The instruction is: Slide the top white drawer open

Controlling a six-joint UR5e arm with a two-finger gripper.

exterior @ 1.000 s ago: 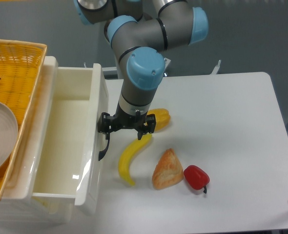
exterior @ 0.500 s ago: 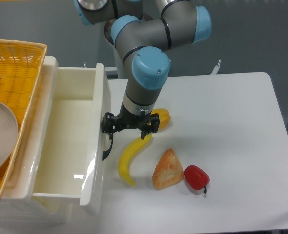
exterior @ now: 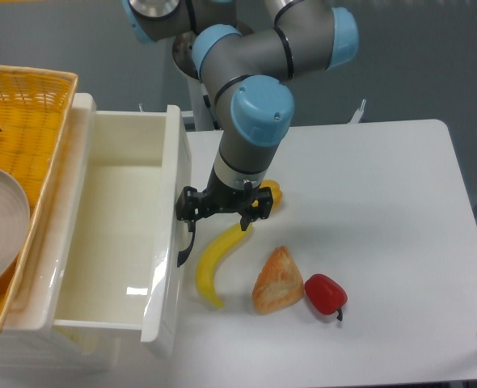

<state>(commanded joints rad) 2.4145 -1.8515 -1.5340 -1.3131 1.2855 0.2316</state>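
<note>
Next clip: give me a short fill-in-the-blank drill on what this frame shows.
1. The top white drawer stands pulled ____.
2. The gripper is at the drawer's curved ____ handle.
3. The yellow fruit lying under the gripper is a ____.
4. Beside the pastry lies a ____ pepper.

Missing words: open; black; banana; red

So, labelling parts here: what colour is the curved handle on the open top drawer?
Black; the fixed camera shows the curved handle clearly.
</note>
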